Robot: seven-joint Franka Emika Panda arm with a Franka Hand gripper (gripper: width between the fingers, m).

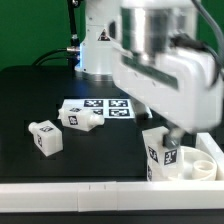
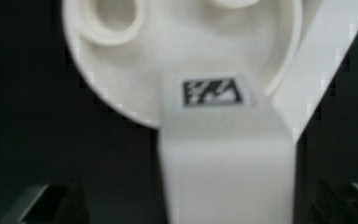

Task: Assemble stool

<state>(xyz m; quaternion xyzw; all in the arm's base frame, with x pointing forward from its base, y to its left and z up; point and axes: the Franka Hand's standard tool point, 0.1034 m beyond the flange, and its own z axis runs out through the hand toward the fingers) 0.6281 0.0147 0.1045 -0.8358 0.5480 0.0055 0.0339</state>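
Observation:
The round white seat (image 1: 206, 166) lies at the exterior view's lower right. One tagged white leg (image 1: 157, 152) stands on its near-left rim. My gripper (image 1: 172, 134) is down over that leg. In the wrist view the leg (image 2: 226, 150) runs from the seat (image 2: 158, 60) back between my fingers (image 2: 30, 205). Dark gaps show on both sides of it, so the gripper (image 2: 190, 208) is open around the leg. Two more legs (image 1: 45, 137) (image 1: 80, 118) lie loose on the black table at the exterior view's left.
The marker board (image 1: 112, 108) lies flat in the middle of the table, behind the loose legs. A white rail (image 1: 70, 190) runs along the table's front edge. The arm's base (image 1: 100, 40) stands at the back.

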